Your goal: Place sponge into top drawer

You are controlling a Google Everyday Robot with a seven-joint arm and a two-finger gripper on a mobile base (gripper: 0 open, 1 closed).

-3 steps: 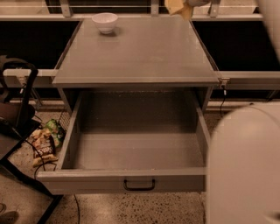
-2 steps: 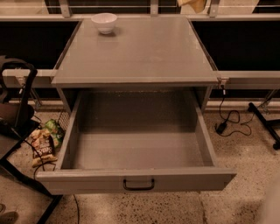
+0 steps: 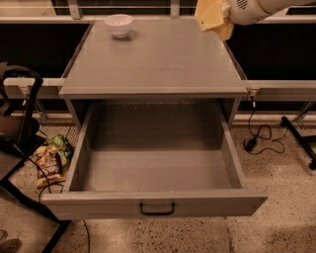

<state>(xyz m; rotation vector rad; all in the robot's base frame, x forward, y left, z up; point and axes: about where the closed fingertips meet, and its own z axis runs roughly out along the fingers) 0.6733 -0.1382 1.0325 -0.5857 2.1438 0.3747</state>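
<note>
The top drawer [image 3: 153, 203] is pulled wide open at the front of the grey cabinet. Its grey inside is bare and its black bar handle [image 3: 157, 209] is at the centre of the front panel. My gripper [image 3: 213, 18] is at the top right, above the back right corner of the cabinet top, at the end of the white arm [image 3: 256, 9]. A pale-yellow mass shows at the gripper. I cannot tell the sponge apart from the gripper there. No sponge shows on the cabinet top or in the drawer.
A white bowl [image 3: 119, 24] stands at the back left of the cabinet top [image 3: 153, 59]. A black frame [image 3: 22, 118] and snack bags [image 3: 49, 160] are on the floor to the left. A cable [image 3: 256, 136] and a black stand foot [image 3: 298, 138] lie to the right.
The large white arm part at the lower right has left the view. The gripper with the yellow mass has come lower and further into view at the top right.
</note>
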